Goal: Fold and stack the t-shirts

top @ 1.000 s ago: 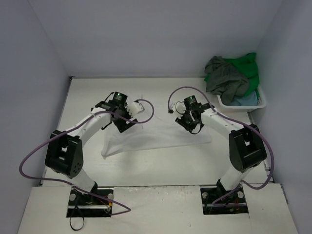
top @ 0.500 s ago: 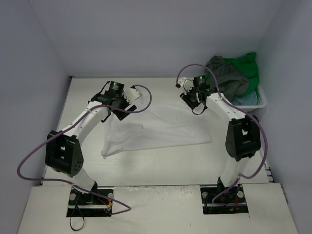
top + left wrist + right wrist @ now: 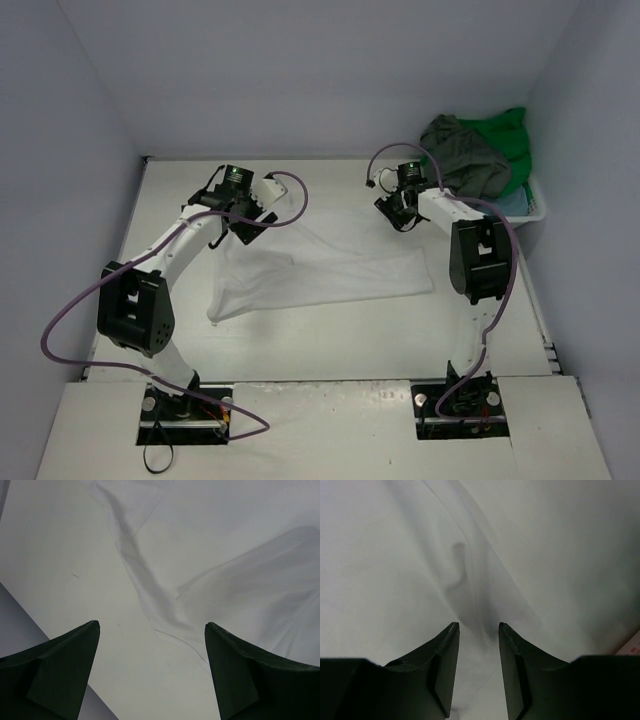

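The bench (image 3: 330,340) carries a white t-shirt (image 3: 320,275) spread out below the 2 tools; the left tool (image 3: 152,625) hangs wide apart over its wrinkled edge, the right tool (image 3: 479,625) narrowly apart above a fold

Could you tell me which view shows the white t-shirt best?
The top external view: almost all of the white t-shirt shows, spread out. Left wrist shows only a wrinkled edge, right wrist only a crease.

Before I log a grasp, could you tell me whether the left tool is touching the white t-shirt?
Apart. The left wrist view shows the left tool wide open, hanging above the white t-shirt, clamping nothing.
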`<state>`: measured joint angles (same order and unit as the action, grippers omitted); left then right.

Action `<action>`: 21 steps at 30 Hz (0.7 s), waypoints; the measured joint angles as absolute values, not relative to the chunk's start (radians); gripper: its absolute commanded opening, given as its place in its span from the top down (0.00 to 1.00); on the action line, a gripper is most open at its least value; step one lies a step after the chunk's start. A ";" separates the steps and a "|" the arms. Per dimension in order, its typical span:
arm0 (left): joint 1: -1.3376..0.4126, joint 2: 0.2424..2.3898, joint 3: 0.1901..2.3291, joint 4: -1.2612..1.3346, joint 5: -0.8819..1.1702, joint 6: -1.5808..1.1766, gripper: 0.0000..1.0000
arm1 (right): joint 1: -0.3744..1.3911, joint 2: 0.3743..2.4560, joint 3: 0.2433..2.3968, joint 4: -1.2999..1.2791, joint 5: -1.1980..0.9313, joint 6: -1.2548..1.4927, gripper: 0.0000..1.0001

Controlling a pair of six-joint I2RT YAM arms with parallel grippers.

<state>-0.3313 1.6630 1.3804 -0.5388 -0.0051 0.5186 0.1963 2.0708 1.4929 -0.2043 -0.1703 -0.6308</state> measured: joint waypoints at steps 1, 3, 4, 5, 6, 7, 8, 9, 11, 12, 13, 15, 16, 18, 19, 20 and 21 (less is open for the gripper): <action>-0.331 1.663 1.380 -0.538 -0.006 0.519 0.20 | 0.190 2.072 1.493 -0.200 -0.170 -0.633 0.66; -0.331 1.663 1.380 -0.535 -0.006 0.518 0.20 | 0.181 2.072 1.493 -0.193 -0.170 -0.635 0.66; -0.331 1.664 1.380 -0.534 -0.006 0.517 0.20 | 0.175 2.072 1.493 -0.188 -0.170 -0.636 0.66; -0.331 1.665 1.380 -0.533 -0.006 0.516 0.20 | 0.170 2.072 1.493 -0.183 -0.170 -0.637 0.66; -0.331 1.666 1.380 -0.533 -0.006 0.516 0.20 | 0.169 2.072 1.493 -0.181 -0.170 -0.638 0.67; -0.331 1.668 1.380 -0.533 -0.006 0.515 0.20 | 0.166 2.072 1.493 -0.180 -0.170 -0.640 0.67; -0.331 1.670 1.380 -0.533 -0.005 0.515 0.20 | 0.163 2.072 1.493 -0.178 -0.170 -0.641 0.67; -0.331 1.673 1.380 -0.533 -0.006 0.515 0.20 | 0.162 2.072 1.493 -0.176 -0.170 -0.641 0.67; -0.331 1.678 1.380 -0.533 -0.005 0.514 0.20 | 0.158 2.074 1.495 -0.175 -0.170 -0.645 0.67; -0.331 1.680 1.380 -0.533 -0.005 0.513 0.20 | 0.157 2.076 1.496 -0.175 -0.170 -0.646 0.67; -0.331 1.681 1.380 -0.533 -0.005 0.513 0.20 | 0.157 2.076 1.496 -0.175 -0.171 -0.648 0.66; -0.331 1.683 1.380 -0.533 -0.005 0.513 0.20 | 0.157 2.078 1.496 -0.175 -0.172 -0.649 0.66; -0.331 1.683 1.380 -0.533 -0.005 0.513 0.20 | 0.157 2.080 1.496 -0.175 -0.173 -0.649 0.66; -0.331 1.683 1.380 -0.533 -0.005 0.513 0.20 | 0.157 2.087 1.497 -0.173 -0.174 -0.649 0.66; -0.331 1.683 1.380 -0.533 -0.005 0.513 0.20 | 0.157 2.092 1.497 -0.173 -0.175 -0.649 0.66; -0.331 1.683 1.380 -0.533 -0.005 0.513 0.20 | 0.157 2.097 1.497 -0.173 -0.176 -0.649 0.66; -0.331 1.683 1.380 -0.532 -0.005 0.513 0.20 | 0.157 2.102 1.497 -0.173 -0.179 -0.649 0.66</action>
<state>-0.3313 1.6833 1.3804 -0.5323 -0.0051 0.5125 0.1566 2.1017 1.4967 -0.1726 -0.1787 -0.6487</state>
